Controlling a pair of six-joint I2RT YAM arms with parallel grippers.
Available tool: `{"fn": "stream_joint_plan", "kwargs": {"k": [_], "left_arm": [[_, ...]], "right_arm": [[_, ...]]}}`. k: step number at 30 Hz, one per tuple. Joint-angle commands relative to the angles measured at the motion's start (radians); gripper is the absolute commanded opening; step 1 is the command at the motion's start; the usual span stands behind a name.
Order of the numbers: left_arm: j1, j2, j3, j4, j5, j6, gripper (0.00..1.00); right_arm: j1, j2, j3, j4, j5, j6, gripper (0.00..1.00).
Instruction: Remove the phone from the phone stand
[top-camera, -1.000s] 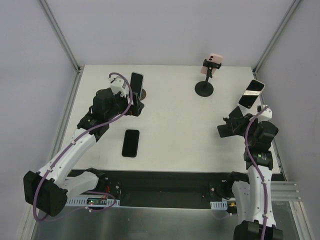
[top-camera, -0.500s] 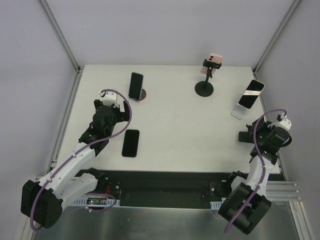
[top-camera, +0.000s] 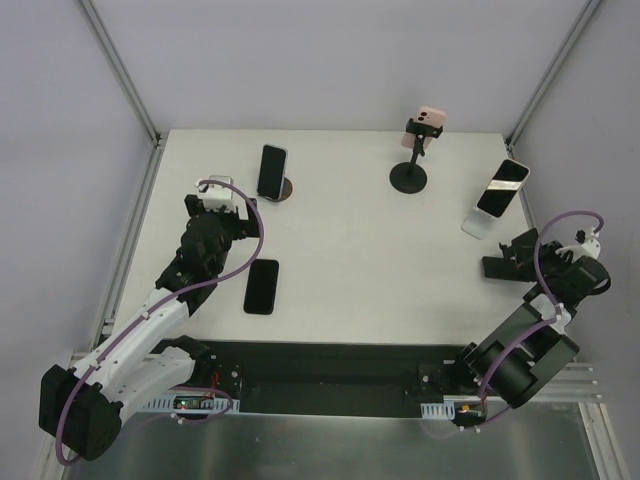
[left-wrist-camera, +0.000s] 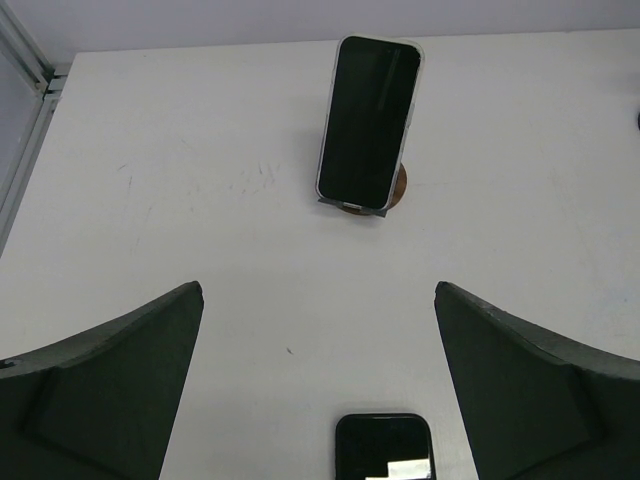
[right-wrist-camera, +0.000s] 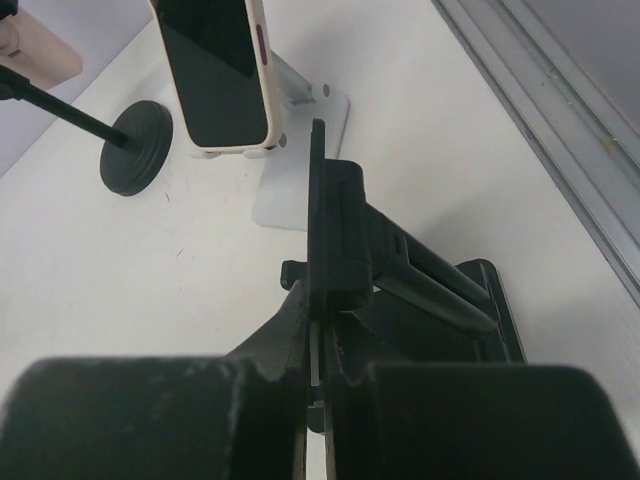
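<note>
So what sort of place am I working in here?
Probably a lab robot test cell: a white table boxed in by plain grey panels on aluminium posts, with several phones staged on stands.

— Left gripper (left-wrist-camera: 320, 400)?
— Jaws spread wide, one finger (left-wrist-camera: 110, 390) on each side. Arm stretched forward, wrist nearly level.
— Right gripper (right-wrist-camera: 316, 335)?
— Jaws pinched on a black stand (right-wrist-camera: 400, 270) just ahead. Arm folded close to its base.

Four phones (top-camera: 271, 171) (top-camera: 262, 286) (top-camera: 431, 117) (top-camera: 503, 187) and four phone stands (top-camera: 286, 189) (top-camera: 408, 178) (top-camera: 472, 224) (top-camera: 503, 266) in all
</note>
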Motion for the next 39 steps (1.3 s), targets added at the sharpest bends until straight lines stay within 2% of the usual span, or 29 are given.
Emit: {"fn": "stream_joint_plan", "kwargs": {"k": [1, 7, 11, 14, 15, 19, 25, 26, 31, 39], "left_arm": [[-0.003, -0.018, -0.009, 0.052, -0.006, 0.022, 0.99], [-0.005, -0.019, -0.011, 0.060, -0.009, 0.054, 0.99], [-0.005, -0.024, -0.009, 0.061, -0.010, 0.062, 0.99], [-0.003, -0.022, -0.009, 0.063, -0.010, 0.065, 0.99], [-0.005, -0.022, -0.011, 0.064, -0.009, 0.068, 0.99], [-0.003, -0.029, -0.011, 0.066, -0.016, 0.079, 0.99], [-0.005, -0.036, -0.014, 0.070, -0.023, 0.086, 0.99], [-0.005, -0.035, -0.012, 0.069, -0.021, 0.086, 0.99], [-0.006, -0.036, -0.012, 0.067, -0.019, 0.083, 0.99], [-0.006, -0.033, -0.011, 0.061, -0.015, 0.077, 0.99]], "right_arm": [[-0.005, 0.043, 0.082, 0.065, -0.136, -0.070, 0.02], [-0.008, 0.172, 0.179, -0.104, -0.225, -0.099, 0.15], [-0.008, 0.075, 0.113, -0.145, -0.087, -0.163, 0.19], [-0.005, 0.046, 0.104, -0.162, -0.073, -0.191, 0.26], [-0.005, 0.047, 0.108, -0.173, -0.070, -0.203, 0.32], [-0.004, 0.028, 0.108, -0.228, -0.058, -0.217, 0.39], [0.001, -0.089, 0.081, -0.286, 0.046, -0.223, 0.69], [0.007, -0.115, 0.087, -0.300, 0.074, -0.229, 0.77], [0.022, -0.163, 0.162, -0.411, 0.148, -0.229, 0.87], [0.097, -0.209, 0.315, -0.564, 0.403, -0.185, 0.97]]}}
